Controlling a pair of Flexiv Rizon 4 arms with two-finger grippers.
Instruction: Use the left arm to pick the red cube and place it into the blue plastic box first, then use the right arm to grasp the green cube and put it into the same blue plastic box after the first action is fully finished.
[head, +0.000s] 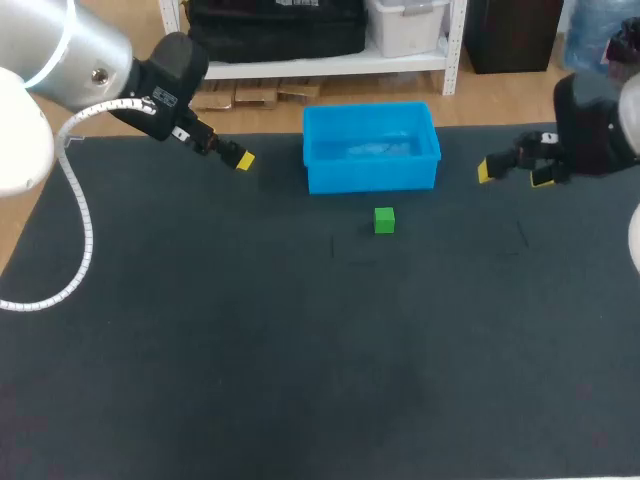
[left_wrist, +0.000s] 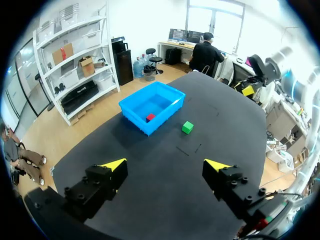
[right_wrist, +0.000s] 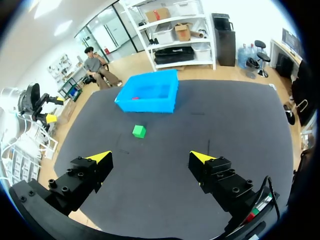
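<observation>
Nearest to hand, the right gripper (right_wrist: 151, 157) stands wide open with nothing between its yellow tips, hanging above the dark table (right_wrist: 225, 125). Ahead of it, roughly in line with the gap between the fingers but well apart from them, the green cube (right_wrist: 139, 131) sits alone on the mat. Just beyond the cube stands the blue box (right_wrist: 145, 106). Past the box, off to its far side, the left gripper (left_wrist: 165, 164) is spread open and empty too. Seen from there, the red cube (left_wrist: 150, 117) lies inside the box, near the wall closest to the green cube.

So the first half looks done, and the risk now lies with the right arm. The cube is small against that wide spread, and I'd guess a descent slightly off centre could nudge or tip it instead of catching it. With the box so near behind, the far finger might also clip the wall. A release over the rim could send the cube bouncing out.
</observation>
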